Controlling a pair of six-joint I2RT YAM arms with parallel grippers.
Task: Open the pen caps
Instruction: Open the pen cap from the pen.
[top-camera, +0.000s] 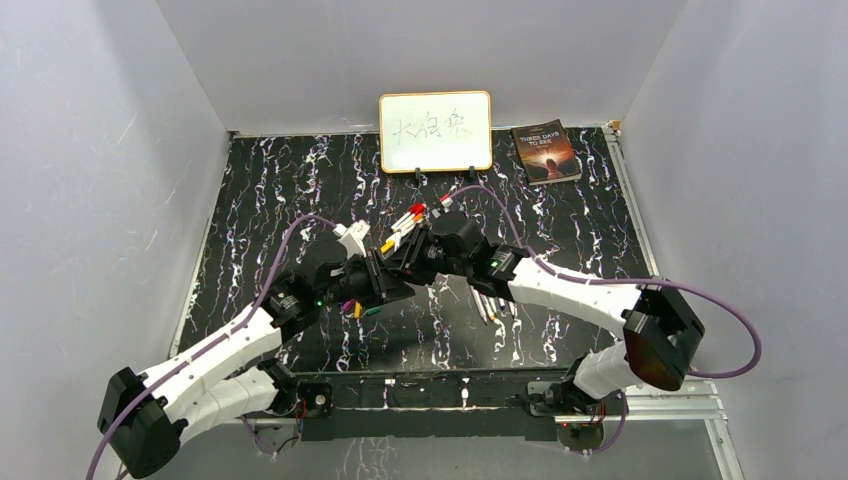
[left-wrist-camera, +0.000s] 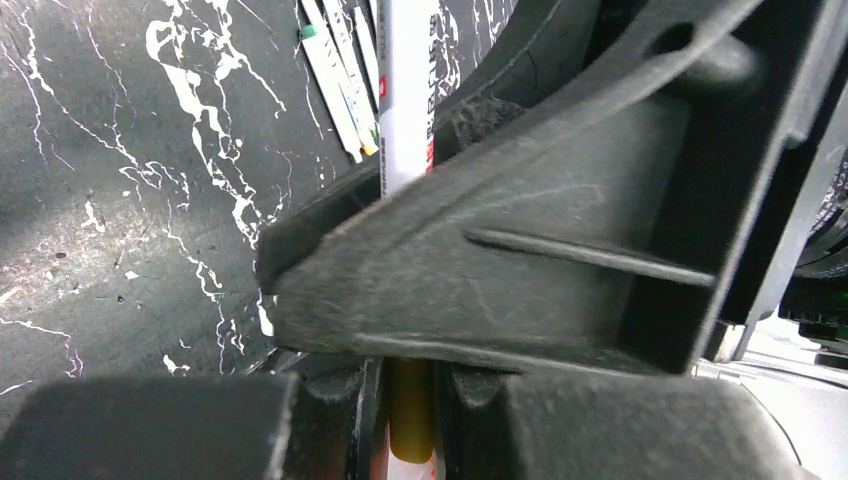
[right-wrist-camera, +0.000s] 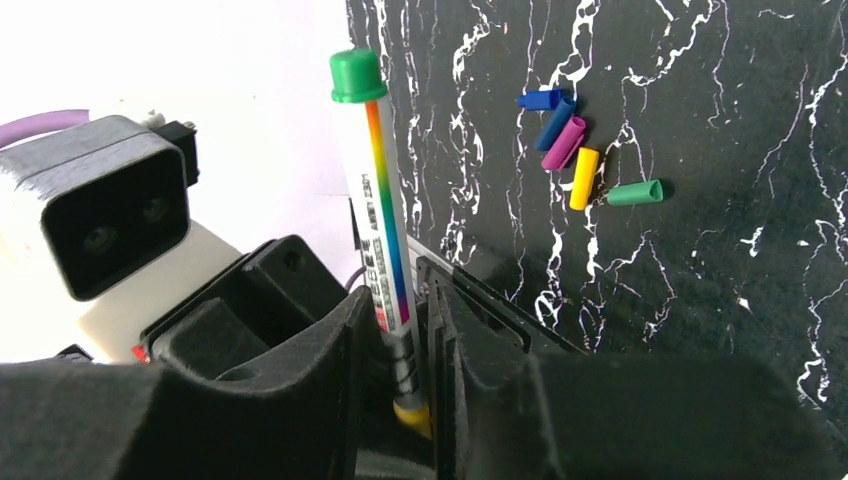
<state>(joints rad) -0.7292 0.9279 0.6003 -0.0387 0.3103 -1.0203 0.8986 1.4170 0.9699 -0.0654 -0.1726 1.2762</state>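
Slim white-barrelled marker pen (right-wrist-camera: 385, 240), rainbow stripe, green top end, caught between both arms over mid-table.
Jaws of the left gripper (left-wrist-camera: 408, 388) are clamped on the yellow lower end of the marker pen. Jaws of the right gripper (right-wrist-camera: 400, 305) stand a sliver apart either side of the same barrel, with a dark gap on one side. Five loose stubby plastic caps (right-wrist-camera: 584, 178) (two blue, purple, yellow, green) lie clustered on the black marble-patterned table (top-camera: 560, 250), near the left gripper. Pens with red and yellow ends (top-camera: 408, 218) lie behind the grippers. Bare white pens (top-camera: 490, 306) lie beside the right forearm.
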